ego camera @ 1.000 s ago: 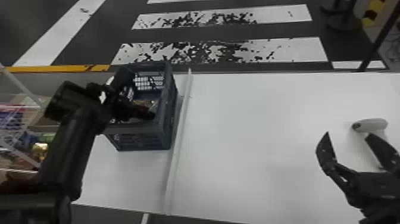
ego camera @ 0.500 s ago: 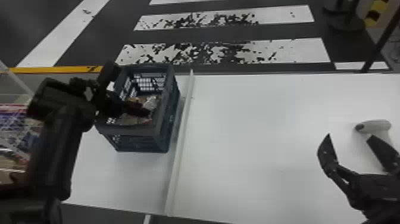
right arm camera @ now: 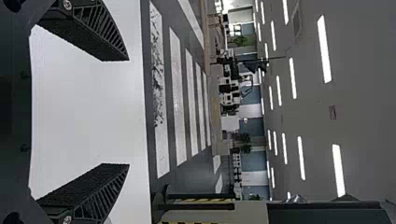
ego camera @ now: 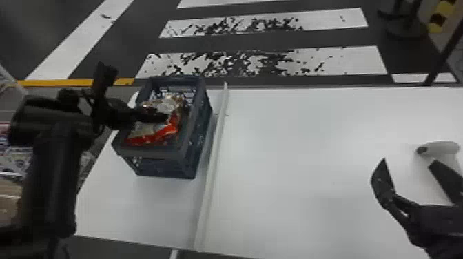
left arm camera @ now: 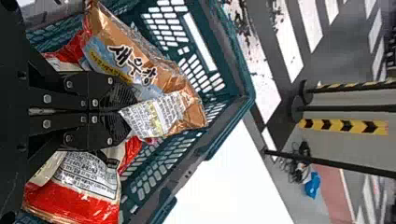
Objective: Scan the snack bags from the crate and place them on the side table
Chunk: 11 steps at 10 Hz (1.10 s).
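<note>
Left tool (ego camera: 162,117) has shifted leftward, striped floor (ego camera: 351,62) beyond white table (ego camera: 292,155).

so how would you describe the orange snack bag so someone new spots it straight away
Start at the white table and find the dark plastic crate standing on the robot's left. Inside, look by the left gripper's fingers for the orange-gold snack bag. Its black lettering and light blue patch set it apart from the red snack bags.

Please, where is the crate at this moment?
In the head view, the crate stands on the left part of the white table, just left of the raised strip, with the left gripper at the snack bags inside.
</note>
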Motion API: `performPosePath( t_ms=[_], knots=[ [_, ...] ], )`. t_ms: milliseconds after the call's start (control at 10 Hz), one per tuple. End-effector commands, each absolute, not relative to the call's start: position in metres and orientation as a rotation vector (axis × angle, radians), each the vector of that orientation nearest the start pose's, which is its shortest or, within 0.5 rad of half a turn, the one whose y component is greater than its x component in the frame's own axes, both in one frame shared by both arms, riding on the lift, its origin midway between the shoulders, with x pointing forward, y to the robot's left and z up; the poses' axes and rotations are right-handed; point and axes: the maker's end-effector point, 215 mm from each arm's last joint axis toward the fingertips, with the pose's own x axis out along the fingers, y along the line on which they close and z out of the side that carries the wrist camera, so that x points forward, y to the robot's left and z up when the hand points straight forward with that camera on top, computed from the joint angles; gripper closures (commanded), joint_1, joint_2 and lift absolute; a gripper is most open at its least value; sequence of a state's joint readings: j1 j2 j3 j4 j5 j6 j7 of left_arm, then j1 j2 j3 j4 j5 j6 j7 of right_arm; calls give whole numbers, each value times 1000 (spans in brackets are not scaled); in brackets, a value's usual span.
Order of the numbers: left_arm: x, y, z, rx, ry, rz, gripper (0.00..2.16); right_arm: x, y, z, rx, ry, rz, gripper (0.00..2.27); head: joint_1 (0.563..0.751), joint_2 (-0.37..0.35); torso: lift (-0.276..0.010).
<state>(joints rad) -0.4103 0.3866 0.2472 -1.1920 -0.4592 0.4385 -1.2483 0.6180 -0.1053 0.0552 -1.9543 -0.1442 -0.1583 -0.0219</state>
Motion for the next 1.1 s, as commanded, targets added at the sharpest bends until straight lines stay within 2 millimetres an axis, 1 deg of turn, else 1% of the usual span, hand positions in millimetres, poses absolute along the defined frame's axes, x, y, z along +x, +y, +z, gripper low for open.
performPosePath(
  t_ms=[0, 100, 200, 300, 400, 500, 600, 700, 800, 900, 1000],
  knots=[
    [578, 408, -386, 199, 647, -628, 2138, 397, -218, -393, 83, 88, 52, 63, 695, 205, -94],
    [575, 413, -380, 167, 623, -615, 2138, 397, -218, -393, 82, 89, 52, 63, 695, 209, -94],
    [575, 411, -365, 127, 581, -613, 2138, 397, -218, -393, 82, 89, 52, 63, 695, 213, -94],
    [572, 408, -350, 83, 550, -606, 2138, 397, -218, -393, 80, 89, 52, 63, 695, 217, -94],
    [566, 407, -340, 64, 539, -585, 2138, 397, -217, -393, 81, 89, 54, 63, 695, 217, -94],
    [563, 399, -325, 39, 519, -567, 2138, 397, -216, -393, 80, 89, 55, 63, 695, 217, -94],
    [561, 383, -304, 12, 485, -564, 2138, 397, -216, -393, 82, 88, 55, 63, 695, 214, -94],
    [554, 365, -285, -16, 462, -567, 2138, 397, -217, -393, 80, 88, 55, 63, 695, 202, -94],
    [548, 338, -269, -47, 441, -573, 2138, 396, -217, -392, 81, 86, 54, 63, 695, 195, -94],
    [539, 306, -262, -92, 460, -582, 2138, 396, -217, -392, 82, 86, 54, 63, 695, 171, -94],
    [531, 271, -260, -103, 477, -596, 2138, 395, -217, -393, 82, 88, 54, 63, 695, 138, -94]
  ],
)
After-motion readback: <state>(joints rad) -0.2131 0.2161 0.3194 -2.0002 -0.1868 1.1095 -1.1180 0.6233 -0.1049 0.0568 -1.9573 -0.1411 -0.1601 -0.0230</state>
